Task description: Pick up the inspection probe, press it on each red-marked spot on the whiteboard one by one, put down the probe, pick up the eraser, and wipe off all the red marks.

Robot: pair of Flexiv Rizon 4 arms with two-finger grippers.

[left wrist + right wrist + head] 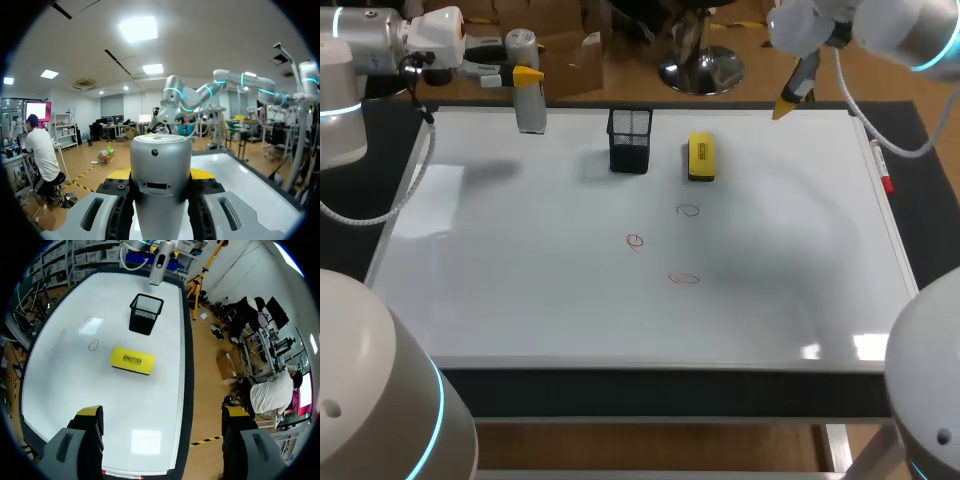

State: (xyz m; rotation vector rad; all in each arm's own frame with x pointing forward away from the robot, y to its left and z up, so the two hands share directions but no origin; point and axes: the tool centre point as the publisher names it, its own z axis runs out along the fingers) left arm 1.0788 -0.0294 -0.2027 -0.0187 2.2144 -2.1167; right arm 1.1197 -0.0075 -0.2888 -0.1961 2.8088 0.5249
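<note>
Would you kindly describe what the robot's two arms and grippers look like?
The left arm and right arm are rounded silver-white tubes with glowing cyan rings and white cables trailing alongside. The left gripper and right gripper have grey fingers with yellow tips.

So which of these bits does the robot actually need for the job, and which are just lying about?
For the job:
- inspection probe, held in the left gripper
- whiteboard
- three red marks
- yellow eraser

Just lying about:
- black mesh cup
- red marker on the whiteboard's right edge
</note>
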